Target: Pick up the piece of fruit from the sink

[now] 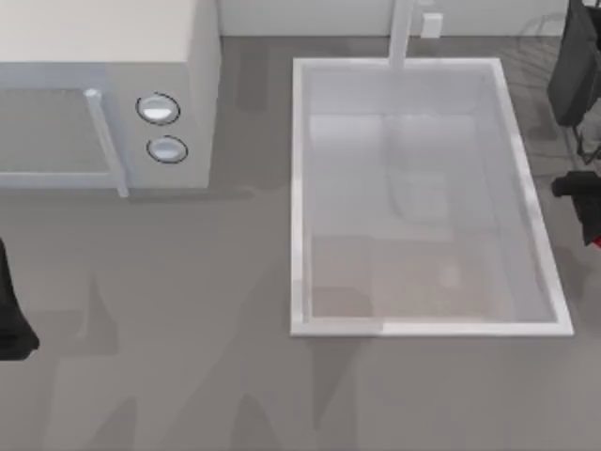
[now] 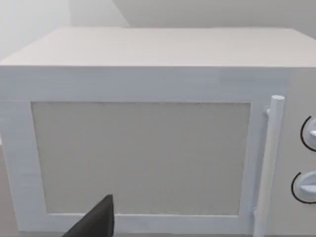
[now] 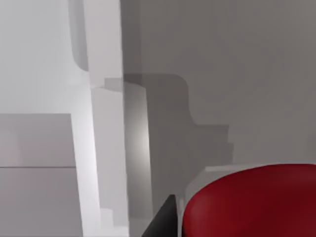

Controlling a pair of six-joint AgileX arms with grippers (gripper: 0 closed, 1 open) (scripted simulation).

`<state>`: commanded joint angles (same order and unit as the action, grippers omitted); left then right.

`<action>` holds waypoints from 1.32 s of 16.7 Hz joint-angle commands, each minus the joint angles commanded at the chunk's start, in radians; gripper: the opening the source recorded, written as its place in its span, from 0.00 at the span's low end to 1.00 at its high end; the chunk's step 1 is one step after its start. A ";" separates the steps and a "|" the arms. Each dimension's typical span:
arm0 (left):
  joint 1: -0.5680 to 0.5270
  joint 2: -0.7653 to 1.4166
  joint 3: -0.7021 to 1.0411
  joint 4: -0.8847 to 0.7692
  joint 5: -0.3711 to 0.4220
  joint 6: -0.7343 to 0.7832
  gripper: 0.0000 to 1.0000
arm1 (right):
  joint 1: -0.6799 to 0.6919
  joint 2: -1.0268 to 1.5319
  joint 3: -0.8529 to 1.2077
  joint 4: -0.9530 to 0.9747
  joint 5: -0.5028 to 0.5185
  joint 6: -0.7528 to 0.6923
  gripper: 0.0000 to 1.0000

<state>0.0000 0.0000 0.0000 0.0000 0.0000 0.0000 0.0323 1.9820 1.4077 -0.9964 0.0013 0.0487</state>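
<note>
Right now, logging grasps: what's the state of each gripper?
Left gripper: cannot be told, parked facing the microwave.
Right gripper: closed on the piece of fruit.

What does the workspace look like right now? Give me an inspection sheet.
Surface: grey table, bare between the appliances.
Job's things: sink basin holds no fruit; piece of fruit sits red at the right gripper, past the sink's right rim.
Clutter: microwave, door closed, at the table's left.
Grippers: right gripper beside the sink; left gripper at the left edge, facing the microwave.
Cables: thin dark ones by the right arm.
Surroundings: pale wall behind.
</note>
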 joint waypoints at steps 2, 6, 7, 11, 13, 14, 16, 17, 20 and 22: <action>0.000 0.000 0.000 0.000 0.000 0.000 1.00 | 0.000 0.000 0.000 0.000 0.000 0.000 0.00; 0.000 0.000 0.000 0.000 0.000 0.000 1.00 | 0.000 0.000 0.000 0.000 0.000 0.000 0.23; 0.000 0.000 0.000 0.000 0.000 0.000 1.00 | 0.000 0.000 0.000 0.000 0.000 0.000 0.30; 0.000 0.000 0.000 0.000 0.000 0.000 1.00 | 0.000 0.000 0.000 0.000 0.000 0.000 0.60; 0.000 0.000 0.000 0.000 0.000 0.000 1.00 | 0.000 0.000 0.000 0.000 0.000 0.000 0.75; 0.000 0.000 0.000 0.000 0.000 0.000 1.00 | 0.000 0.000 0.000 0.000 0.000 0.000 0.83; 0.000 0.000 0.000 0.000 0.000 0.000 1.00 | 0.000 0.000 0.000 0.000 0.000 0.000 0.98; 0.000 0.000 0.000 0.000 0.000 0.000 1.00 | 0.000 0.000 0.000 0.000 0.000 0.000 1.00; 0.000 0.000 0.000 0.000 0.000 0.000 1.00 | 0.000 0.000 0.000 0.000 0.000 0.000 1.00; 0.000 0.000 0.000 0.000 0.000 0.000 1.00 | 0.000 0.000 0.000 0.000 0.000 0.000 1.00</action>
